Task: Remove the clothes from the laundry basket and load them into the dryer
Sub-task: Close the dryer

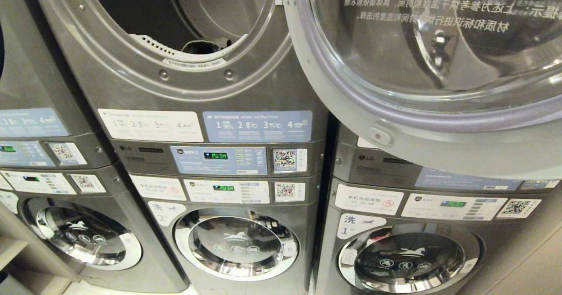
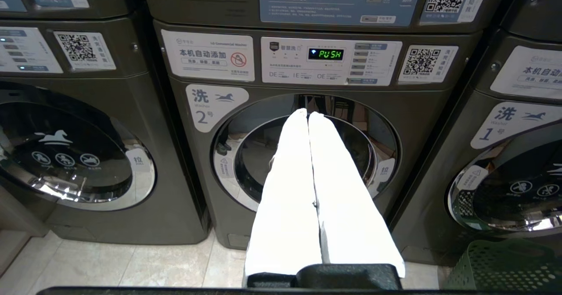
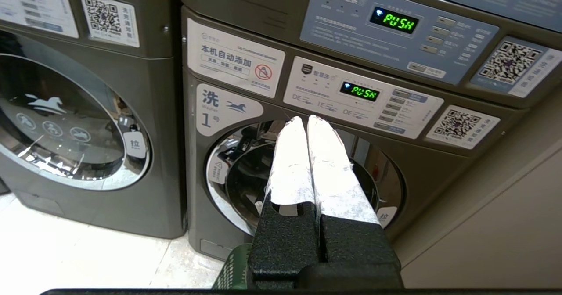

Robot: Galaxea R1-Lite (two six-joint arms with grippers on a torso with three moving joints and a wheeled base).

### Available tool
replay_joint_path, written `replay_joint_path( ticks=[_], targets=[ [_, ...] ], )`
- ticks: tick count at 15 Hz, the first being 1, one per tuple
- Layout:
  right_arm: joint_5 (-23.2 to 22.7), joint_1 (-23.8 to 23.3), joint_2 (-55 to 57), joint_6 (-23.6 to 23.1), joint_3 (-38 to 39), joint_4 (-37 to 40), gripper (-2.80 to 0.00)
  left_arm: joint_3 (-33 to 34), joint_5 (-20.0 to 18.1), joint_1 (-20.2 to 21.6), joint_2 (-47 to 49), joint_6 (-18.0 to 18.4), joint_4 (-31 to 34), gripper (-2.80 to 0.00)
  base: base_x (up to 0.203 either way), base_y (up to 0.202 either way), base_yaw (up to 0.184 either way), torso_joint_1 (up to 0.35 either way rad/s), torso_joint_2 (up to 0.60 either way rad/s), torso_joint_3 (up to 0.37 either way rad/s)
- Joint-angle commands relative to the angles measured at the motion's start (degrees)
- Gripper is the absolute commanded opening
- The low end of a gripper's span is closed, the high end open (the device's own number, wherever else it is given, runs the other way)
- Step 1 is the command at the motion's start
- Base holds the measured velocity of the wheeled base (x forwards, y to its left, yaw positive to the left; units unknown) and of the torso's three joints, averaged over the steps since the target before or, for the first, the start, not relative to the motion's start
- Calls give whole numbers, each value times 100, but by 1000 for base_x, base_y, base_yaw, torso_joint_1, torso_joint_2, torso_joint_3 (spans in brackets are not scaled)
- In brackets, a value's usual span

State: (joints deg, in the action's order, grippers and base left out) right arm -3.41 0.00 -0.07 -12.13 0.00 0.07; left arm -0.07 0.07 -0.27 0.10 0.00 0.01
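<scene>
The green laundry basket (image 2: 505, 264) is seen on the floor just before the washer marked 1, with only a corner of it (image 3: 235, 268) caught in the right wrist view; its contents cannot be made out. The dryer (image 1: 184, 36) above the washer marked 2 is shown with its door (image 1: 421, 66) swung open and a dark garment (image 1: 199, 46) lying at the drum's lip. The left gripper (image 2: 308, 115) and right gripper (image 3: 306, 120) are held pressed together, empty, before the washers.

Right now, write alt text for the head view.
A grey stacked dryer stands open, its round glass door swung right, a dark garment just inside. Closed chrome-rimmed washer doors sit below; no arm shows.
</scene>
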Motion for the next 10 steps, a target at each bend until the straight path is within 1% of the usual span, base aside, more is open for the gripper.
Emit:
replay_joint_path(
  ticks=[1, 3, 7, 9, 10],
  targets=[
    [-1, 0, 7, -9, 0, 1, -280, -1, 1, 0, -1, 0, -1, -280, -2, -2, 89, 11, 2, 2],
    [-10, 0, 7, -9, 0, 1, -280, 2, 1, 0, -1, 0, -1, -280, -2, -3, 163, -1, 2, 4],
    [-10, 0, 7, -9, 0, 1, -280, 0, 2, 0, -1, 0, -1, -280, 1, -9, 206, 4, 1, 2],
    [-1, 0, 7, -9, 0, 1, -280, -1, 1, 0, -1, 0, -1, -280, 0, -8, 127, 2, 5, 7],
    [-7, 0, 7, -9, 0, 1, -280, 7, 1, 0, -1, 0, -1, -280, 0, 0, 0, 0, 0, 0]
  ],
)
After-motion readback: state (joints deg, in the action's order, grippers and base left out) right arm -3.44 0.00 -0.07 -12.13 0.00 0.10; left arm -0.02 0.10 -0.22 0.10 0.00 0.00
